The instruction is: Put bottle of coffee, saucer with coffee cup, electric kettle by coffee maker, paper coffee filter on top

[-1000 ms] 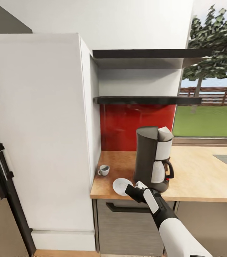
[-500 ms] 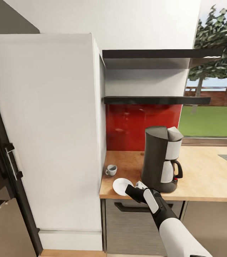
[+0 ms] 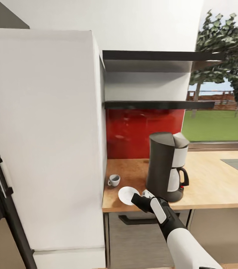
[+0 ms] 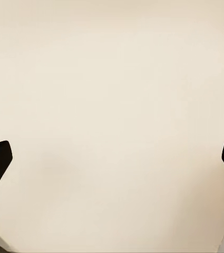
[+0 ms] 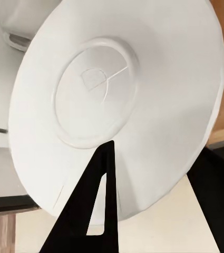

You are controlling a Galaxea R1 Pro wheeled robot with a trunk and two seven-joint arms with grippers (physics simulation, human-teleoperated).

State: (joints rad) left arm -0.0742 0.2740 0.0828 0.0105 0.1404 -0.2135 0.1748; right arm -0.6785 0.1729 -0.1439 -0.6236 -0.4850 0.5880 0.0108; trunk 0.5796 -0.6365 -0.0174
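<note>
White saucer (image 3: 127, 195) in extended right gripper (image 3: 144, 195)

Smooth glossy white saucer (image 5: 117, 100) pinched in matt black right hand (image 3: 144, 195); beyond, warm wood-grain countertop (image 3: 208, 183), dark matt plastic coffee maker (image 3: 165, 166), shiny red backsplash (image 3: 143, 130).

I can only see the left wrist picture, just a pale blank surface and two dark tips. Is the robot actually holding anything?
Observer: Yes. The right gripper holds a white saucer, tilted, at the countertop's front edge.
Operator: Is there a cup?
Observer: A coffee cup stands on the countertop behind the saucer, apart from it.
Operator: And the coffee machine?
Observer: The coffee maker stands upright on the countertop beside the saucer.
</note>
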